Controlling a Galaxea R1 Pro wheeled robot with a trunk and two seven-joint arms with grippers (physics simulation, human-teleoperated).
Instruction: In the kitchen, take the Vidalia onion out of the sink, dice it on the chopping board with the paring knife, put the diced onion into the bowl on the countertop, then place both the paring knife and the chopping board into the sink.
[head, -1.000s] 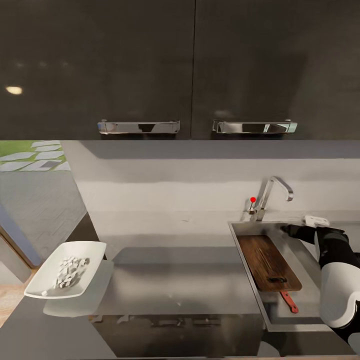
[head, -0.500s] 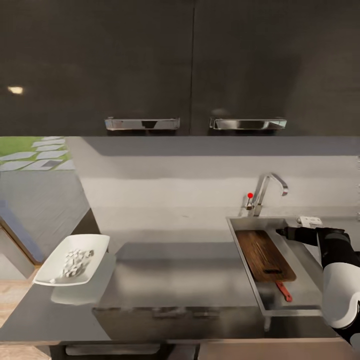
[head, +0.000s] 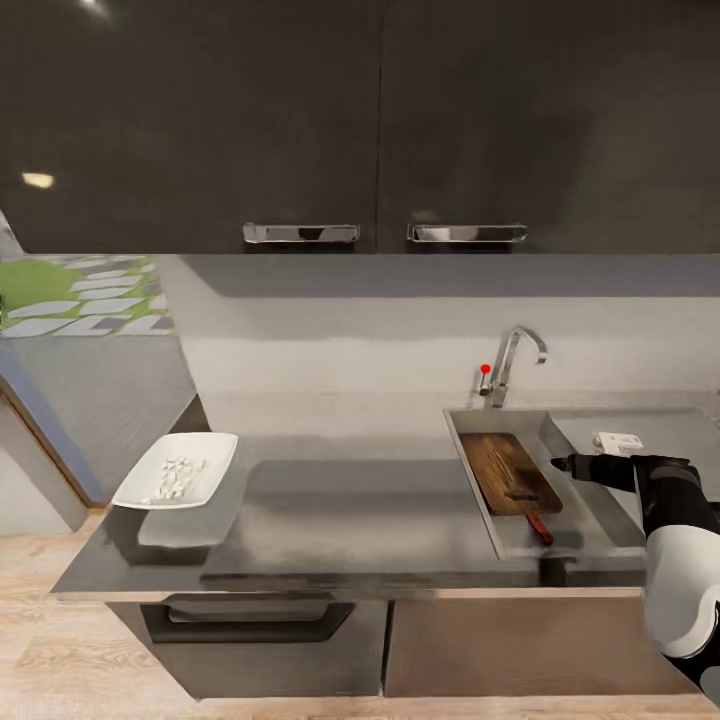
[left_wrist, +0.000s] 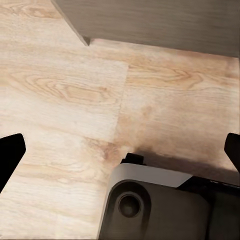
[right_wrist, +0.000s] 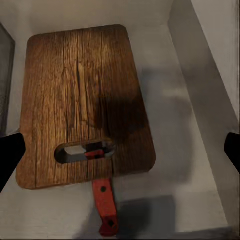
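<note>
Head view takes in a kitchen wall of dark cupboards over a grey, faintly mirrored tabletop with a pale wood floor below. The steel sink lies under the right gripper, whose fingers spread wide and empty. Beneath them the board lies flat in the basin, covering the blade of the knife; its red handle pokes out past the slotted end. Far off to the left of those fingers the bowl sits at the tabletop's end with pale onion dice inside.

Judging by looks, the board is stiff, fairly heavy wood, best taken by its slot or a long edge; the knife is light and slim, to be pinched at the handle. Steel basin and glossy top both seem slippery.

Left gripper hangs open over the floor, holding nothing.
</note>
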